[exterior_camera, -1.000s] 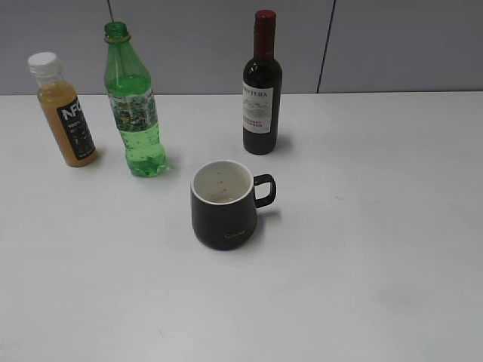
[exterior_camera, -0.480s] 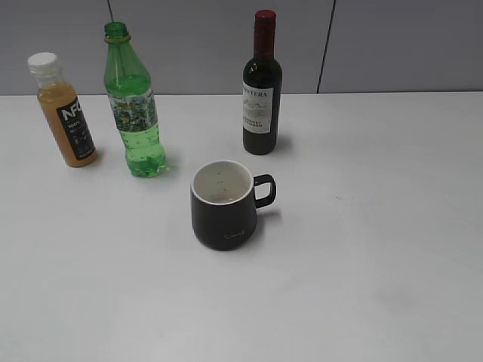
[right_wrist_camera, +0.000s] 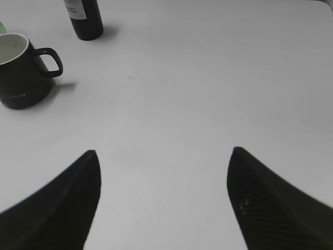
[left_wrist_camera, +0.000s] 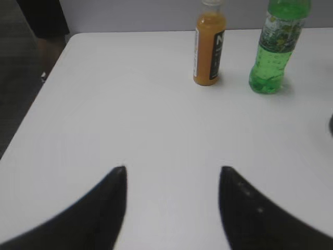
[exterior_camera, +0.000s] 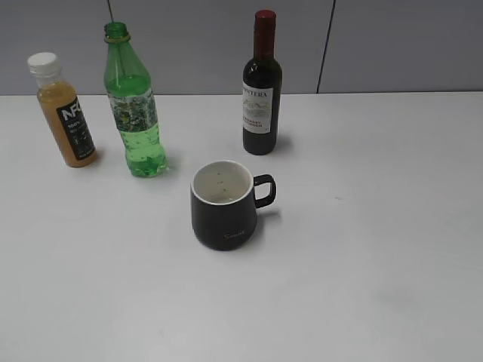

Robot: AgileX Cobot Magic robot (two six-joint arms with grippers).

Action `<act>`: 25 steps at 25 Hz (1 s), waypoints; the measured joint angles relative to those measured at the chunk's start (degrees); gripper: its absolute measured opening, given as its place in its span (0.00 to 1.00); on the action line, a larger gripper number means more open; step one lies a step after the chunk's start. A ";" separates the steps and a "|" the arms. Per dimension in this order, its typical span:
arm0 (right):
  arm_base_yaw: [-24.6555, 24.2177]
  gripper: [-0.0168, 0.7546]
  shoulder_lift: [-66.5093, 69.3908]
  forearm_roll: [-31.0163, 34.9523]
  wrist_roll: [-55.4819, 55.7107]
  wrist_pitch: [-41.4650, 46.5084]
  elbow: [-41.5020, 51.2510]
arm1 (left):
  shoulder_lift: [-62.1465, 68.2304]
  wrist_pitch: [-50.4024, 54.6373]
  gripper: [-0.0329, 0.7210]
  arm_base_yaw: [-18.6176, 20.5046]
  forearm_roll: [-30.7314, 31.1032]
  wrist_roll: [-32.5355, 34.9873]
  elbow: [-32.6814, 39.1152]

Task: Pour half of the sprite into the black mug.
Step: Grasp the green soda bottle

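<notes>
Two tools spread, empty | sprite (exterior_camera: 136, 113): ribbed translucent green plastic | black mug (exterior_camera: 223, 205): squat, matte

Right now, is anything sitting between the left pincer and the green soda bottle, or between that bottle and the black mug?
Nothing visible. In the left wrist view only bare white table lies between the open left pincer and the Sprite bottle; the orange juice bottle stands off to its left. From bottle to black mug the table is also bare.
</notes>
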 joint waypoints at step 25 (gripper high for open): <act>0.00 0.76 0.00 0.00 0.00 -0.05 0.00 | 20.48 -51.91 0.89 -7.05 -8.16 9.35 9.17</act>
